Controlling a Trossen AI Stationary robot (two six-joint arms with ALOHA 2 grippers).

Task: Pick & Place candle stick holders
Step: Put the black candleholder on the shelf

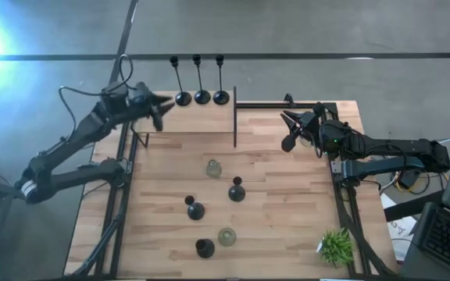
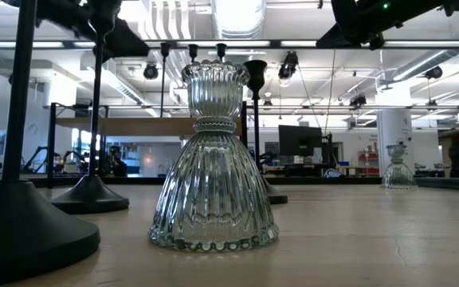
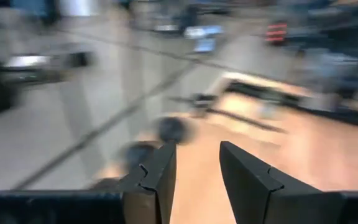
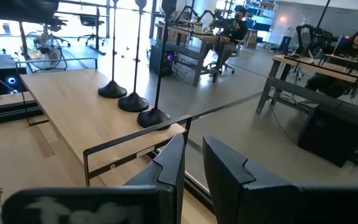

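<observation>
Row of three tall black holders [image 1: 201, 96] at the far edge of the surface [image 1: 287, 218], bases just beside one another, probably lined up there as the finished part of the job. Left gripper [image 3: 196, 149] hovering near the left end of this row, jaws partly apart with nothing between, likely ready for the next pick. Right gripper [image 4: 194, 140] waiting above the far right part of the surface, jaws apart only by a narrow gap, also empty. Apparently not yet placed: three glass holders [image 1: 213, 168] and three tall black holders [image 1: 237, 190], loose in the middle, near and right parts, well apart from the row. Small green plant [image 1: 336, 246] at the near right corner. Left wrist view badly smeared, row visible only as dark blobs; in the low view, black stems cut off at the top, much hidden behind one glass holder.
</observation>
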